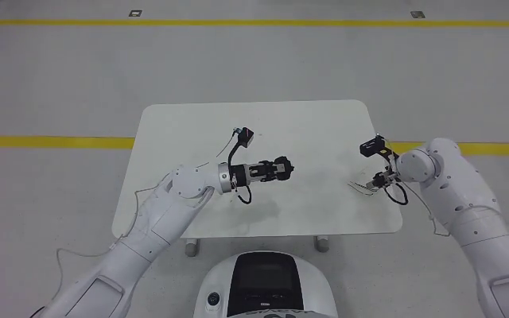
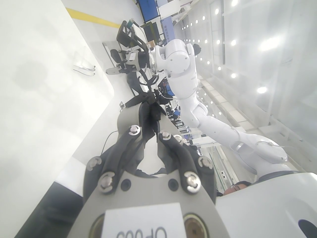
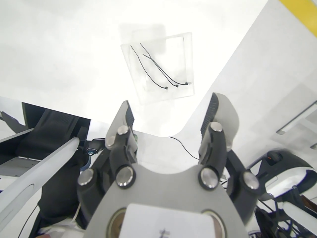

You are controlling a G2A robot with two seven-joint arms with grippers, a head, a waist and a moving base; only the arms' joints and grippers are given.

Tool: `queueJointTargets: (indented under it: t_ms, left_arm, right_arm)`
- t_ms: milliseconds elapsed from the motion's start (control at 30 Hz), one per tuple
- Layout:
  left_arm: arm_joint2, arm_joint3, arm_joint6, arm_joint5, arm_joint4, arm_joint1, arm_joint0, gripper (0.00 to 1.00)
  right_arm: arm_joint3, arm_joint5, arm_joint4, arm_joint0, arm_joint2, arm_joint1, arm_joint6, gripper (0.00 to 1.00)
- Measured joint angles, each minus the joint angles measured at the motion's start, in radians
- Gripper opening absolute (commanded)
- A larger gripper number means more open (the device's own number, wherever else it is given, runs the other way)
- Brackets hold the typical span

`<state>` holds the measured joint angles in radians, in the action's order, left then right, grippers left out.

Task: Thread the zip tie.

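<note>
Three thin black zip ties (image 3: 158, 71) lie crossed in a shallow clear tray (image 3: 188, 63) near the right front corner of the white table (image 1: 262, 127). My right gripper (image 3: 171, 113) hangs open just above and beside that tray, with nothing between its fingers (image 3: 213, 110). In the top view it sits at the table's right edge (image 1: 375, 181), next to the zip ties (image 1: 362, 188). My left gripper (image 1: 284, 167) is over the middle of the table, shut (image 2: 148, 100), and I see a black object held in it. From the left wrist view the zip ties (image 2: 84, 70) lie farther off, below the right gripper (image 2: 112, 70).
The tray lies close to the table's rounded corner and front edge (image 3: 183, 127). Beyond the table, a yellow line (image 1: 64, 141) crosses the grey floor. The wide stretch of tabletop between the two arms is bare.
</note>
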<state>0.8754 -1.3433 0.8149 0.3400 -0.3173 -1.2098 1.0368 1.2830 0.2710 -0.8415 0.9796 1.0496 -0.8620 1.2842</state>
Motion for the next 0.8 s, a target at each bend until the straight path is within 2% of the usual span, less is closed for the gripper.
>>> queueJointTargets:
  t_ms: [100, 400, 667, 800]
  left_arm:
    - [0.0, 0.0, 0.0, 0.0, 0.0, 0.0, 0.0, 0.0]
    - [0.0, 0.0, 0.0, 0.0, 0.0, 0.0, 0.0, 0.0]
    - [0.0, 0.0, 0.0, 0.0, 0.0, 0.0, 0.0, 0.0]
    - [0.0, 0.0, 0.0, 0.0, 0.0, 0.0, 0.0, 0.0]
  right_arm:
    - [-0.024, 0.016, 0.005, -0.004, -0.016, -0.007, -0.036, 0.0]
    - [-0.114, 0.044, 0.013, -0.034, -0.068, -0.032, -0.118, 0.0]
    - [-0.222, 0.058, 0.013, -0.08, -0.121, -0.062, -0.176, 0.0]
    - [-0.27, 0.057, 0.012, -0.104, -0.15, -0.08, -0.191, 0.07]
